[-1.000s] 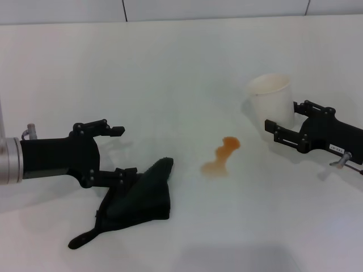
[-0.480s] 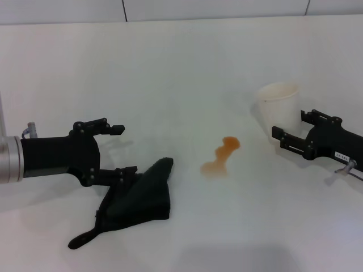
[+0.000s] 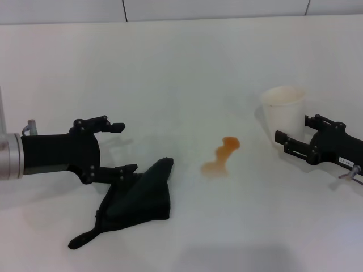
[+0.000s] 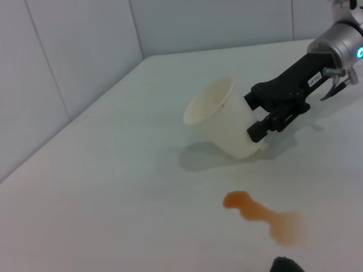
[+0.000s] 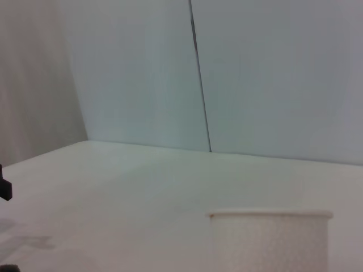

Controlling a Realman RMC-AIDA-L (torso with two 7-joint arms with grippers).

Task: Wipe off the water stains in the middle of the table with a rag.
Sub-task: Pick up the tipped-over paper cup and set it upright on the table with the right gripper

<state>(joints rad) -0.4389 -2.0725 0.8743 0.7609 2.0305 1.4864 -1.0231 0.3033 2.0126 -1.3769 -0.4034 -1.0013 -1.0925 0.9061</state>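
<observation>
Since a second ago my right gripper (image 3: pixel 296 139) has drawn back toward my right, taking the paper cup (image 3: pixel 283 109) with it; its fingers are clamped on the cup's wall. Nearest me, the rag (image 3: pixel 136 199) lies crumpled on the table (image 3: pixel 170 68), my left gripper (image 3: pixel 122 148) hanging at its edge, fingers spread, lower one above the cloth, not gripping. Beyond and to the right, the water stains sit untouched. Grasping the rag and wiping are all still ahead, I judge.
</observation>
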